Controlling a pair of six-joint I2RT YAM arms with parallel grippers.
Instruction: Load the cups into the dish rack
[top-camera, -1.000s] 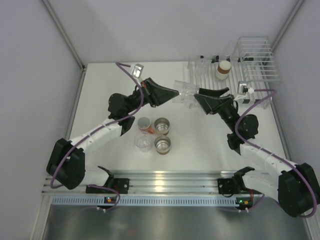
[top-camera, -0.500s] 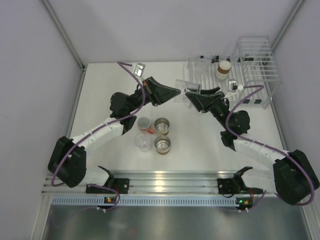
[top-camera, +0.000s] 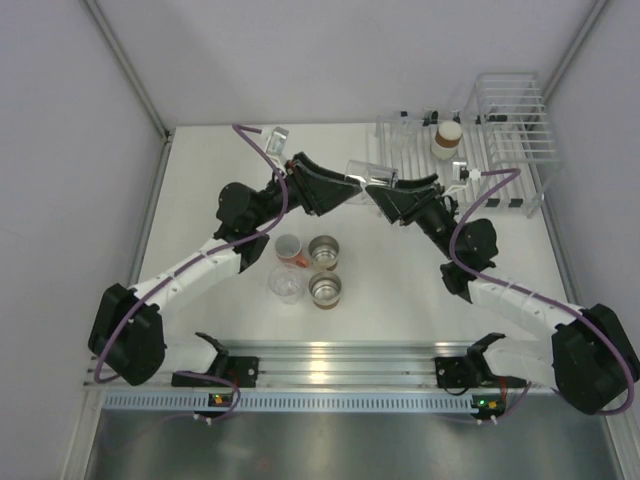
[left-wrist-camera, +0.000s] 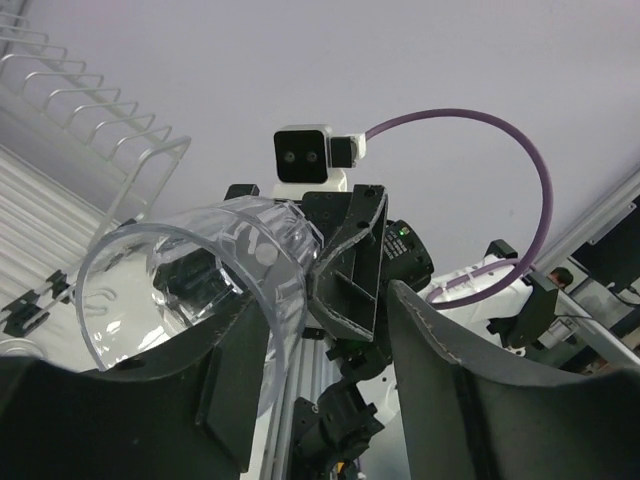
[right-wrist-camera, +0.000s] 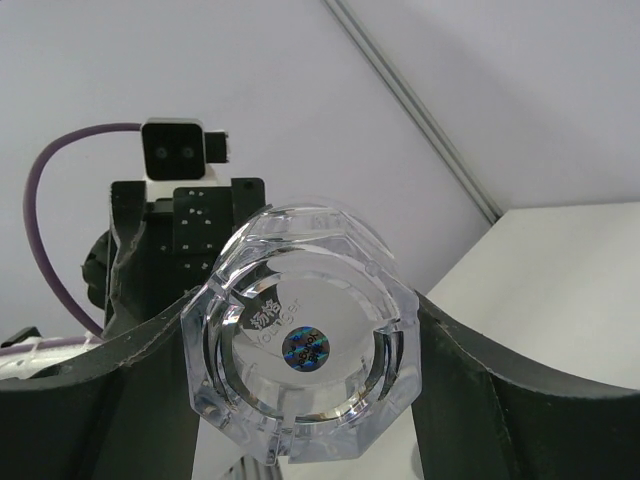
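A clear cup (top-camera: 366, 178) hangs on its side in mid-air between the two arms. My right gripper (right-wrist-camera: 300, 350) is shut on its thick faceted base (right-wrist-camera: 300, 345), one finger (right-wrist-camera: 455, 350) on each side. My left gripper (left-wrist-camera: 318, 310) is open at the cup's rim (left-wrist-camera: 190, 265); the rim wall lies against its left finger (left-wrist-camera: 150, 400) and the other finger (left-wrist-camera: 470, 380) stands well apart. On the table stand a salmon-orange cup (top-camera: 290, 248), two metal cups (top-camera: 324, 251) (top-camera: 325, 290) and another clear cup (top-camera: 286, 284). A brown cup (top-camera: 447, 138) sits upside down in the white dish rack (top-camera: 505, 150).
The rack's tall wire basket (top-camera: 510, 100) is at the far right corner, beside the right wall. The four table cups form a tight cluster below the left forearm (top-camera: 200, 265). Purple cables loop over both wrists.
The right gripper has closed on the clear cup's base, and the left gripper, shut on the rim before, has opened. The right gripper drifted slightly left.
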